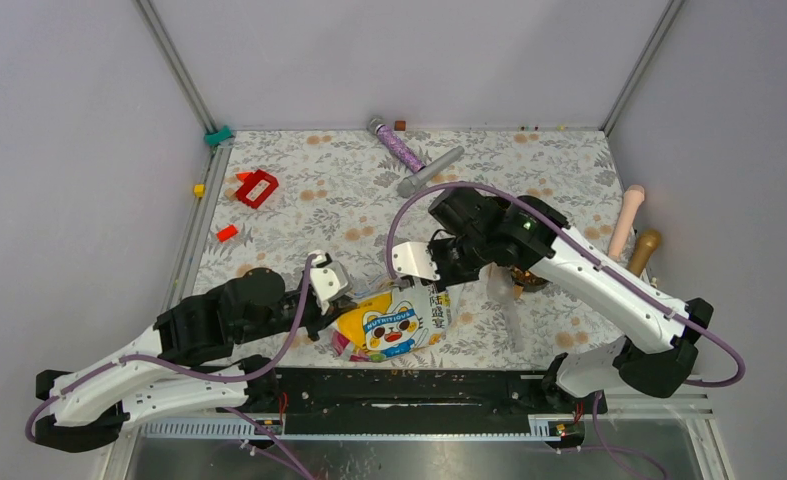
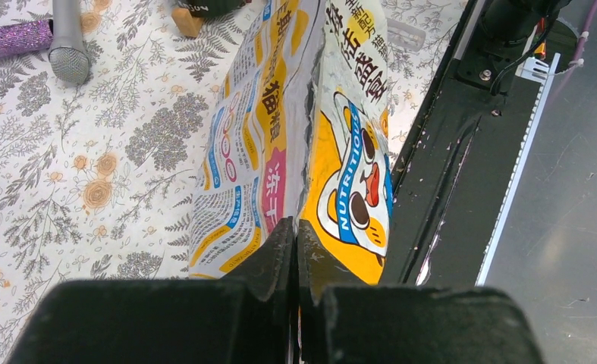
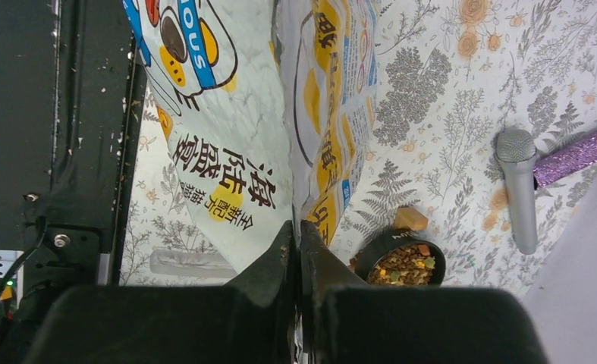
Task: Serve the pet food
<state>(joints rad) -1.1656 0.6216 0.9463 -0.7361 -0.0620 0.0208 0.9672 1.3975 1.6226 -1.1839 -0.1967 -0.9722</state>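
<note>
Clamping L hand (image 2: 295, 231), R hand (image 3: 296, 233) on opposite bag (image 1: 399, 322) ends. Prob. steadying it near bowl (image 3: 371, 254) w/ pet food (image 3: 406, 267).

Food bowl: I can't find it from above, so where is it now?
The right wrist view shows the black bowl of kibble on the floral mat, between the food bag and the grey microphone, beside a small wooden block.
</note>
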